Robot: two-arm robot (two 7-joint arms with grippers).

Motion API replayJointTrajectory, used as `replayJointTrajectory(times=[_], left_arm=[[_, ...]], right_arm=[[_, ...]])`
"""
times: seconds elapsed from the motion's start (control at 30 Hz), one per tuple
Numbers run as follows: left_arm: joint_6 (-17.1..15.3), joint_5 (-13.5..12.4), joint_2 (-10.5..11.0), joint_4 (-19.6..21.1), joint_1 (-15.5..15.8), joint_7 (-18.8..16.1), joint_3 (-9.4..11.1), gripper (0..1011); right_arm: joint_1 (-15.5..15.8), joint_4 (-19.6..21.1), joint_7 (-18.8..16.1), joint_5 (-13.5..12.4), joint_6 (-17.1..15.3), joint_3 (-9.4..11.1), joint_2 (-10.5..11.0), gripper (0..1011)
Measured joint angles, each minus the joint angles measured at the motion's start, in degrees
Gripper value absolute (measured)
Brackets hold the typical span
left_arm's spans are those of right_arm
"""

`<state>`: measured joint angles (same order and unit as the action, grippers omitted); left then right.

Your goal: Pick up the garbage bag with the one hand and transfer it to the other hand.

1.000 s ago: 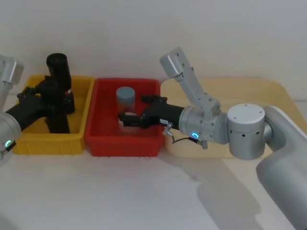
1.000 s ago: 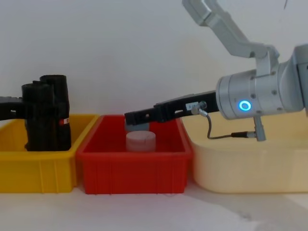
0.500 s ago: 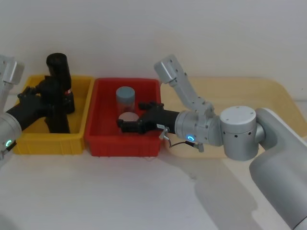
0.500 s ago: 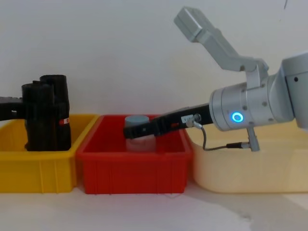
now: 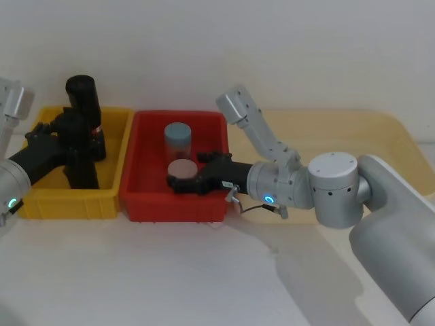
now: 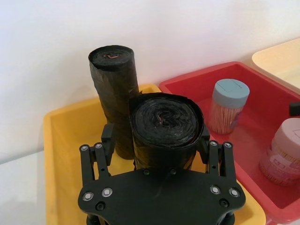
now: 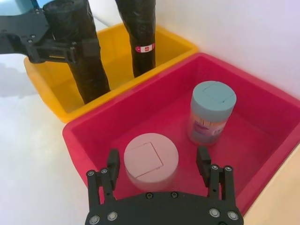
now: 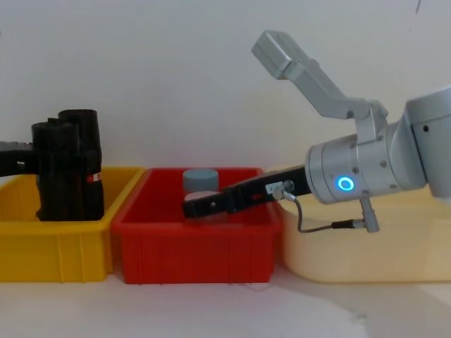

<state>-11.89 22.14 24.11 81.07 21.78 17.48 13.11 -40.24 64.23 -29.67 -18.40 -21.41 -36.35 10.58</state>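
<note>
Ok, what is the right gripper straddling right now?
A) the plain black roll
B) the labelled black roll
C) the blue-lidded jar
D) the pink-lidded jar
D: the right gripper, open, has a finger on either side of the pink-lidded jar in the red bin, with gaps. The blue-lidded jar stands farther from the robot, and the left gripper straddles the garbage bag in the yellow bin.

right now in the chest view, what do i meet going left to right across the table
yellow bin holding the garbage bag then the labelled roll → red bin with a grey-lidded jar → cream tray
</note>
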Motion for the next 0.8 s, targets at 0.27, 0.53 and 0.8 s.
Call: replayJointTrajectory(times=[0.27,0.53,0.8], left_arm=[[0.00,0.00,0.00,-0.01,0.01,0.00,-0.01,1002],[0.00,0.00,0.00,-0.01,0.01,0.00,-0.01,816],[0.00,0.00,0.00,-0.01,0.01,0.00,-0.01,581]], right_arm=[[-0.10,-0.99,-0.29,0.00,-0.19,0.04,-0.18,1001],[-0.15,-1.47,-0.51,-0.10,-0.24,0.10,-0.28,816],[-0.19,-1.70,-0.56,-0.15,-0.28,0.14,-0.32,659]])
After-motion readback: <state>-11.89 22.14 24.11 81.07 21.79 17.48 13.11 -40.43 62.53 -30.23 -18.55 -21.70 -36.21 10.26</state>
